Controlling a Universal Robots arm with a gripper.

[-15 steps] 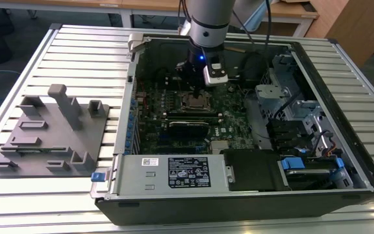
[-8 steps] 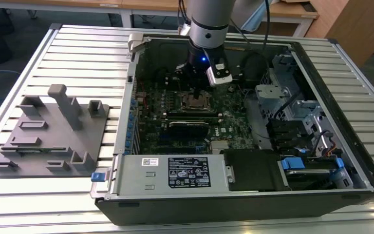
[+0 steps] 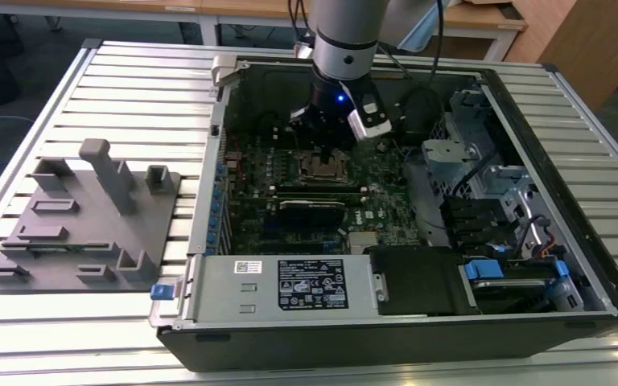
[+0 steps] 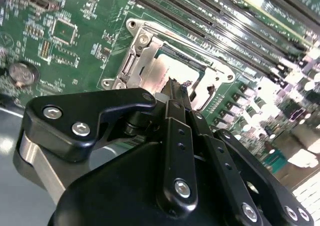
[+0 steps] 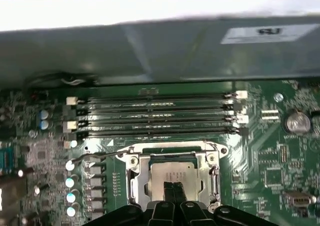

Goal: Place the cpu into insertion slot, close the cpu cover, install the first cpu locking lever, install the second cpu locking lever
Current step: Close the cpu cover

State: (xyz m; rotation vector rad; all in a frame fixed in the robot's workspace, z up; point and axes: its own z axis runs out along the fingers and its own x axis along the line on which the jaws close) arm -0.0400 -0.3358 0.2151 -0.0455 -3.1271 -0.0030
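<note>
Claw [image 5: 174, 192] clenched empty, tips just over the cpu [image 5: 175, 177] lying flat in the insertion slot [image 5: 134, 161], far middle of the motherboard [image 3: 277, 161]; I judge it light, stiff, fragile, edge-grip only.

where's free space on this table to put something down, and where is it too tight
On the exterior view's left, the slatted table is bare beyond the grey fixture plate and in front of it. Inside the computer case it is crowded: the gripper sits over the cpu, memory slots right beside.
</note>
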